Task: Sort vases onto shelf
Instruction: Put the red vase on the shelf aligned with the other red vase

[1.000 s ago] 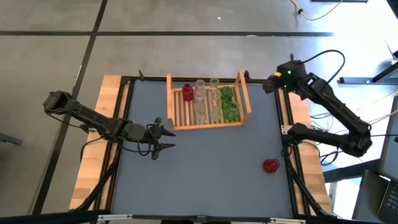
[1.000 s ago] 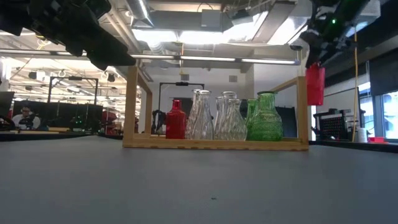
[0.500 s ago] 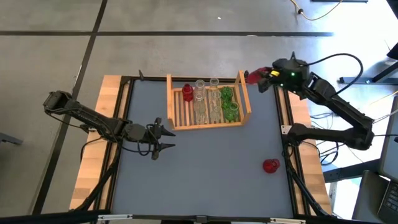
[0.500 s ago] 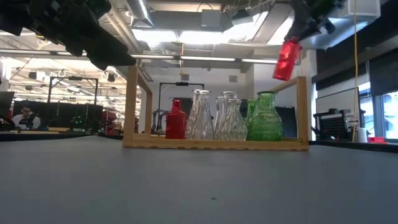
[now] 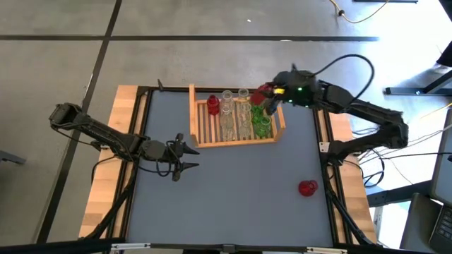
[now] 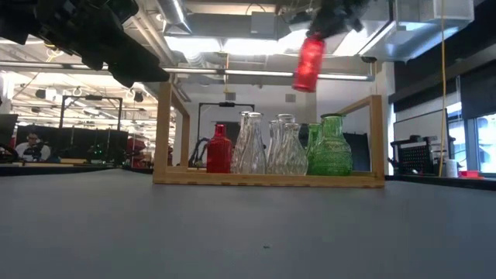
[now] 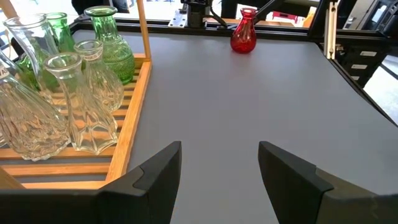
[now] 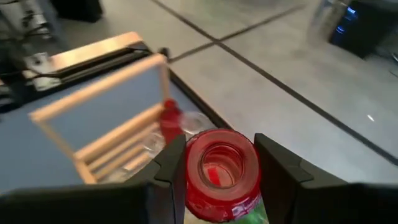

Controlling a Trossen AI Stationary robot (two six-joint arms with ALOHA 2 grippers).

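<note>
Two hands are mine, and my right hand [image 5: 266,94] is squeezed tight on a red vase [image 6: 310,63], with one finger on each side of its neck. I hold that vase up in the air, tilted a bit, above the right end of the shelf [image 5: 200,138], over the green vases [image 5: 260,118]. It touches nothing but my fingers. The wooden shelf sits at the far side of the grey counter [image 5: 233,190]. Inside it stands another red vase [image 5: 212,105] at the left end, then the clear vases [image 5: 227,116] in the middle, then the green ones at the right end. One more red vase [image 5: 307,188] stands all alone on the counter, near the right edge and well apart from the shelf. My left hand [image 5: 189,154] waits low over the counter, out in front of the shelf's left end. Its fingers are spread apart and hold nothing.
</note>
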